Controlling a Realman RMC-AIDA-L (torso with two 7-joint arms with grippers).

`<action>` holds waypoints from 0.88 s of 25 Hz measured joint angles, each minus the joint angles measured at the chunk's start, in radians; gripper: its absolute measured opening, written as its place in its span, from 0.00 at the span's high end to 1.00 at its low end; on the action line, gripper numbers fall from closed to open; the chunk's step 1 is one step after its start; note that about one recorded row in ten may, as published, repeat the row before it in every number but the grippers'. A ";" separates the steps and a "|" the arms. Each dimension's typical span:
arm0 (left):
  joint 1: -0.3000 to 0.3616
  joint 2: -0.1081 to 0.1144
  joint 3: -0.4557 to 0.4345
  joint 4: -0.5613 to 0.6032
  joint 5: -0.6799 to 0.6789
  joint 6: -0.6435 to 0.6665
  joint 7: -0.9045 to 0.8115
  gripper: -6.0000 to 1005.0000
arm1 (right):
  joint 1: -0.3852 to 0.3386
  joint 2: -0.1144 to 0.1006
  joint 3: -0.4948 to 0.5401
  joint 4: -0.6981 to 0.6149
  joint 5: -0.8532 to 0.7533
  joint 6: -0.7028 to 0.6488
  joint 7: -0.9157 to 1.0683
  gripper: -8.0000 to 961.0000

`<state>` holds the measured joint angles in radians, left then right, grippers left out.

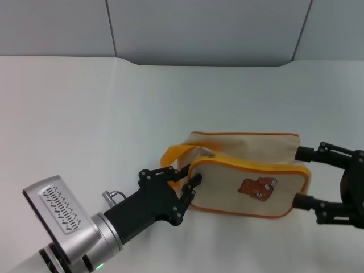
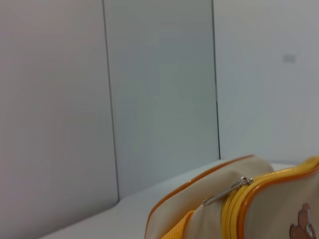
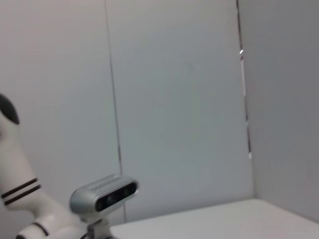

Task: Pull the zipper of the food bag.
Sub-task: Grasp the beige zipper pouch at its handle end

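The beige food bag [image 1: 244, 165] with orange piping and a brown bear print lies on the white table right of centre. Its orange strap handle [image 1: 172, 154] loops off its left end. The silvery zipper pull tab [image 1: 206, 152] lies at the top left corner of the bag, and it also shows in the left wrist view [image 2: 225, 192] beside the zip track [image 2: 230, 215]. My left gripper [image 1: 190, 176] is nearly closed and closing at the bag's left end, just below the tab. My right gripper [image 1: 297, 176] is open, with its fingers on either side of the bag's right end.
The grey wall panels [image 1: 199, 28] rise behind the table's far edge. The left arm's silver wrist camera [image 1: 60, 211] sits at the lower left, and it also shows in the right wrist view [image 3: 104, 194]. White tabletop [image 1: 85, 114] stretches to the left and behind the bag.
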<state>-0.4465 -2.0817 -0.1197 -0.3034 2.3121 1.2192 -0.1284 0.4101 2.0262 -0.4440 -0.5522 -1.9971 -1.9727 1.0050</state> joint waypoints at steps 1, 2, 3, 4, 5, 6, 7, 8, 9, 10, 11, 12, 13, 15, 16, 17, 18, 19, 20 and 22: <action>0.000 0.000 0.000 0.000 0.000 0.000 0.000 0.78 | 0.000 0.000 0.000 0.000 0.000 0.000 0.000 0.18; -0.004 0.001 0.003 0.017 0.001 0.018 0.007 0.78 | -0.012 0.004 0.000 0.000 0.043 0.001 -0.011 0.18; -0.004 0.001 0.003 0.017 0.001 0.018 0.007 0.79 | -0.012 0.004 0.000 0.000 0.043 0.001 -0.011 0.18; -0.009 0.001 0.002 0.028 0.001 0.023 0.009 0.80 | -0.019 0.006 0.000 0.000 0.070 0.002 -0.018 0.18; -0.023 0.002 0.002 0.047 0.001 0.027 0.008 0.81 | -0.028 0.008 0.000 0.000 0.101 0.003 -0.023 0.18; -0.023 0.002 0.002 0.047 0.001 0.027 0.008 0.82 | -0.039 0.009 0.000 -0.001 0.138 0.002 -0.026 0.18; -0.038 0.003 0.003 0.055 0.001 0.033 0.010 0.82 | -0.062 0.011 0.001 -0.003 0.208 0.003 -0.029 0.18; -0.038 0.003 0.003 0.055 0.001 0.033 0.010 0.83 | -0.062 0.011 0.001 -0.003 0.208 0.003 -0.029 0.18; -0.043 0.004 0.003 0.058 0.002 0.037 0.012 0.84 | -0.075 0.012 0.001 -0.003 0.244 0.006 -0.036 0.18; -0.048 0.004 0.003 0.062 0.002 0.043 0.012 0.84 | -0.087 0.014 0.002 -0.002 0.278 0.010 -0.048 0.18; -0.054 0.005 0.003 0.070 0.002 0.053 0.012 0.85 | -0.096 0.016 0.003 -0.001 0.302 0.013 -0.062 0.19; -0.062 0.006 0.004 0.095 0.002 0.083 0.012 0.86 | -0.116 0.029 0.018 0.004 0.352 0.024 -0.108 0.19; -0.062 0.006 0.004 0.095 0.002 0.083 0.012 0.86 | -0.116 0.029 0.018 0.004 0.352 0.024 -0.108 0.19; -0.069 0.006 0.004 0.121 0.002 0.128 0.014 0.87 | -0.129 0.049 0.049 0.009 0.381 0.043 -0.170 0.19; -0.073 0.007 0.004 0.142 0.002 0.164 0.015 0.87 | -0.130 0.056 0.067 0.016 0.388 0.052 -0.203 0.19; -0.082 0.009 0.001 0.184 0.002 0.232 0.016 0.88 | -0.124 0.060 0.105 0.066 0.391 0.084 -0.284 0.19; -0.082 0.009 0.001 0.184 0.002 0.232 0.016 0.88 | -0.124 0.060 0.105 0.066 0.391 0.084 -0.284 0.19; -0.087 0.009 0.000 0.208 0.002 0.272 0.017 0.88 | -0.118 0.059 0.118 0.098 0.392 0.103 -0.326 0.19; -0.091 0.009 -0.001 0.231 0.002 0.303 0.020 0.89 | -0.112 0.058 0.124 0.127 0.392 0.128 -0.364 0.19; -0.109 0.008 0.004 0.290 0.002 0.388 0.077 0.90 | -0.086 0.060 0.128 0.213 0.392 0.203 -0.485 0.19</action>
<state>-0.5552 -2.0740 -0.1162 -0.0138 2.3137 1.6070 -0.0512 0.3243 2.0860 -0.3158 -0.3392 -1.6052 -1.7694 0.5197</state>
